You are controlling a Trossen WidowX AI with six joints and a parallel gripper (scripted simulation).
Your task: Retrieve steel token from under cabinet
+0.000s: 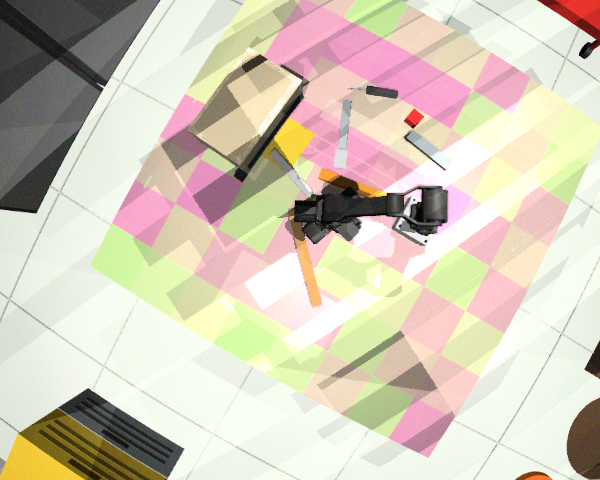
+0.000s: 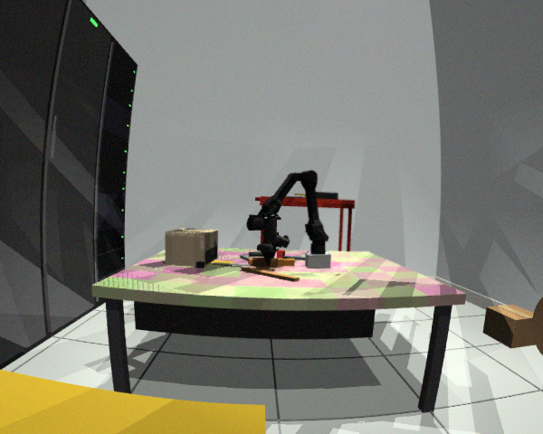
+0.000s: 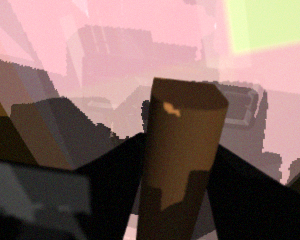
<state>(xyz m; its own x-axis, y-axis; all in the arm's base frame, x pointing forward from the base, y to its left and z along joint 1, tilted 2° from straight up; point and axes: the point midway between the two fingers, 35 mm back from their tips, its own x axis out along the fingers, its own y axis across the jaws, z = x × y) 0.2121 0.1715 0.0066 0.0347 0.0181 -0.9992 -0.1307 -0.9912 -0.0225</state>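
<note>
The beige cabinet (image 1: 246,105) (image 2: 190,245) stands at the table's far left, with the yellow marked area (image 1: 296,135) in front of it. I cannot see the steel token in any view. My gripper (image 1: 296,215) (image 2: 266,254) (image 3: 175,144) hangs low over the table, a short way in front of the marked area. It is shut on a brown-orange handle (image 3: 182,145), held roughly level. A long orange stick (image 1: 306,268) (image 2: 271,273) lies flat, starting just under the gripper. The handle's grey strip (image 1: 289,170) runs from the marked area toward the gripper.
Two more grey strips (image 1: 343,133) (image 1: 427,149), a red cube (image 1: 413,117) and a dark-handled tool (image 1: 380,91) lie behind the arm. An orange bar (image 1: 341,181) lies under the arm. The arm's base (image 1: 419,227) (image 2: 318,259) is on the right.
</note>
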